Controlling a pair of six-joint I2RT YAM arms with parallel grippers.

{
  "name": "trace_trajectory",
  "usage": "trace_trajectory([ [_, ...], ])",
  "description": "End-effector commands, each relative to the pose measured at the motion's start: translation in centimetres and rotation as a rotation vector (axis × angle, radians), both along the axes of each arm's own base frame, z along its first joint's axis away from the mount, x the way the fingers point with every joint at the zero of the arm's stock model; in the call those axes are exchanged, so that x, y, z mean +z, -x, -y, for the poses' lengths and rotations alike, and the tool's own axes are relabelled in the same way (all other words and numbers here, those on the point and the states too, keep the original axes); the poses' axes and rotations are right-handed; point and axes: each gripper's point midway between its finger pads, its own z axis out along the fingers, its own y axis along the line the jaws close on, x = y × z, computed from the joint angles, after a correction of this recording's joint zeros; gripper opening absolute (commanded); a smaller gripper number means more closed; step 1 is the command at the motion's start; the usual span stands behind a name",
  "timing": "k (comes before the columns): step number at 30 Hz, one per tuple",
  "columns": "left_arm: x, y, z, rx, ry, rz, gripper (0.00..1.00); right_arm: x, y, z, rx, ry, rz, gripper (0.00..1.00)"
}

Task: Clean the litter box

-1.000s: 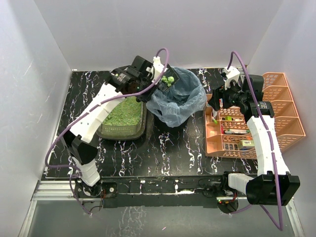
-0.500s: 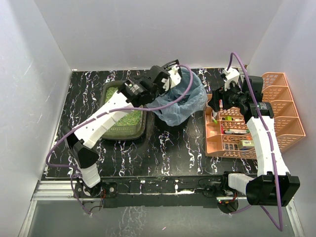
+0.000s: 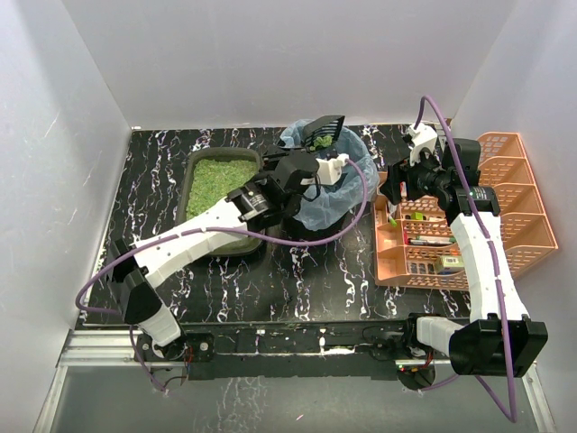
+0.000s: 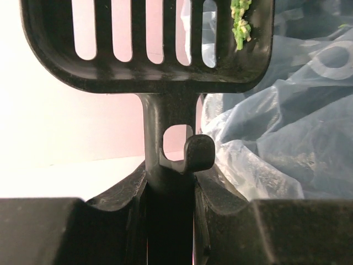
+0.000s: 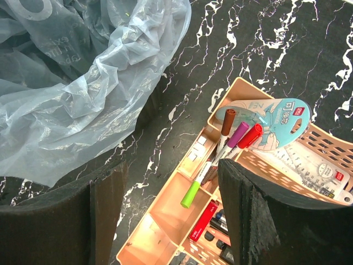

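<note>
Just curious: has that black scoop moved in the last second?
Yes. The scoop shifted right, from the left rim of the bin to its far rim.

Matt blk plastic scoop [image 4: 149,77], crinkly translucent plastic bag [image 5: 83,83], rough granular litter [image 3: 221,176], glossy marbled tbl [image 3: 315,271]

White walls [image 3: 270,54] enclose a black marbled table [image 3: 315,280].

You have the left gripper [image 4: 168,221] clamped on the handle of a black slotted plastic scoop [image 4: 149,77], green litter bits [image 4: 240,22] on its right slats, crumpled translucent blue plastic bag [image 4: 292,127] alongside.
</note>
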Motion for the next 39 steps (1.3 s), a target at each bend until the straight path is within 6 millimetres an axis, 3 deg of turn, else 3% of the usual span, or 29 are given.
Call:
trace_trajectory([
  [1,6.6,0.4,-1.5,0.023,-0.018,0.249,0.00,1.8,-0.4,0.1,0.014,0.014,0.081,0.72],
  [14,8.6,0.7,-0.9,-0.015,-0.164,0.453,0.00,1.8,-0.2,0.0,0.015,0.015,0.083,0.72],
  [24,8.2,1.4,-1.6,-0.021,-0.210,0.500,0.00,1.9,-0.2,0.0,0.018,0.014,0.084,0.72],
  [34,6.1,2.0,-1.5,-0.042,0.068,0.178,0.00,2.2,-0.2,0.1,0.016,0.017,0.089,0.72],
  [39,4.8,2.4,-1.4,-0.052,0.115,0.120,0.00,2.3,-0.3,0.0,0.020,0.015,0.086,0.72],
])
